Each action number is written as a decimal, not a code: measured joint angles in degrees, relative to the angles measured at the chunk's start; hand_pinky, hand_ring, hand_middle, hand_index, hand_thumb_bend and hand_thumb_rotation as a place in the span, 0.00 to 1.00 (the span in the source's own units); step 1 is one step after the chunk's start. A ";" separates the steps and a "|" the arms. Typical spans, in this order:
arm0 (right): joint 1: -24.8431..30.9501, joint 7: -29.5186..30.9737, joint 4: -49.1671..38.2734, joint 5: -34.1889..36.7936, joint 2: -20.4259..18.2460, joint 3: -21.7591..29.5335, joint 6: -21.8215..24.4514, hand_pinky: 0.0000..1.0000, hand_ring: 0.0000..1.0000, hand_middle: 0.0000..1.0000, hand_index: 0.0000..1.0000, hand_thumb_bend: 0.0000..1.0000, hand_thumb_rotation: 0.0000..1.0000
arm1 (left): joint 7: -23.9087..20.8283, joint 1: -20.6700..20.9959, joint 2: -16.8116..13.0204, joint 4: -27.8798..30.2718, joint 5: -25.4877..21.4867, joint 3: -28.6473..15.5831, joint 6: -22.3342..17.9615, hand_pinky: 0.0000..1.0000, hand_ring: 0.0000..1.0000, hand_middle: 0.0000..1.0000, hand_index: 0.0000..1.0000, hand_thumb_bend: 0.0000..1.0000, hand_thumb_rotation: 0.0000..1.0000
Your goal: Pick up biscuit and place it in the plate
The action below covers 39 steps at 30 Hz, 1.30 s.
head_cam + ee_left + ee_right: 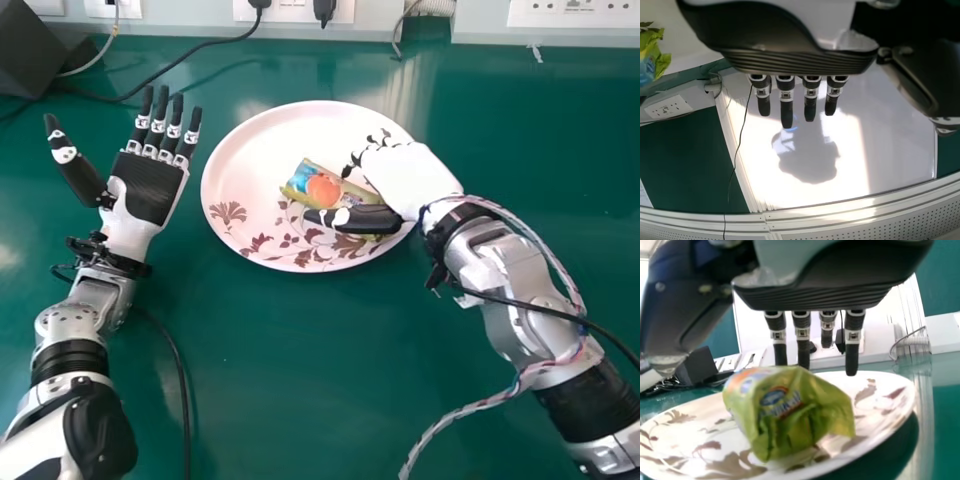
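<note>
Green glossy tabletop (pixel 300 380) runs back to a pale wall strip with sockets (pixel 300 12) in the head view, a black cable (pixel 170 67) trailing toward a dark box (pixel 35 50) at the far left corner. On it sits a round pale pink plate (pixel 270 135) with brown floral sprigs, and within the plate lies the biscuit packet (pixel 322 190), its wrapper printed with an orange fruit and a blue patch. The right hand (pixel 410 175) is over the plate's right side, its thumb beside the packet's near side; whether they touch, I cannot tell. The left hand (pixel 148 190) is raised palm up to the left of the plate, fingers (pixel 158 128) straight and spread, holding nothing. The left wrist view shows those fingers against a bright, glossy panel (pixel 900 150) with a dark reflection, near a perforated strip (pixel 880 225). In the right wrist view, the right fingers (pixel 803 342) are extended and loose, holding nothing; the packet rests on the plate, its green wrapper crumpled at one end, with a blue oval label (pixel 773 397) facing the camera.
</note>
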<state>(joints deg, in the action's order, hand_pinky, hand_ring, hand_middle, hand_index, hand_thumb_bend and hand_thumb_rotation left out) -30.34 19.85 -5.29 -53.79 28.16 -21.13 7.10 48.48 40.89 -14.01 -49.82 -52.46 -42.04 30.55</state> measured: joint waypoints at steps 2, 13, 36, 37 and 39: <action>0.01 0.00 -0.66 -0.05 0.15 0.38 0.00 0.73 0.81 0.88 0.81 1.00 0.76 | -0.25 -0.05 0.14 0.15 -0.01 -0.02 0.00 0.96 0.91 0.98 1.00 1.00 0.72; 0.47 0.56 -5.29 -1.81 0.77 1.85 1.42 0.76 0.83 0.92 0.87 1.00 0.77 | 0.01 -0.05 0.29 0.25 -0.01 0.05 -0.73 0.98 0.92 0.99 1.00 1.00 0.73; 3.02 5.38 -15.93 -5.06 0.67 6.04 4.62 0.81 0.87 0.97 0.96 1.00 0.82 | -0.10 -0.43 0.85 1.33 0.04 0.56 -2.40 0.97 0.95 0.99 1.00 1.00 0.71; 3.21 5.46 -16.47 -5.06 0.66 6.26 4.65 0.81 0.88 0.97 0.97 1.00 0.82 | -0.11 -0.49 0.90 1.48 0.04 0.58 -2.40 0.96 0.95 0.99 1.00 1.00 0.71; 3.87 5.46 -17.47 -5.07 0.61 6.84 4.68 0.81 0.88 0.97 0.97 1.00 0.82 | -0.17 -0.71 1.08 1.99 0.04 0.62 -2.40 0.96 0.95 1.00 1.00 1.00 0.71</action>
<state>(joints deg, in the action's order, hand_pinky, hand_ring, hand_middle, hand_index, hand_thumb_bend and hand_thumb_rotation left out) -26.47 25.31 -22.76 -58.86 28.77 -14.29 11.78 48.31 40.18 -12.93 -47.83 -52.42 -41.42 28.15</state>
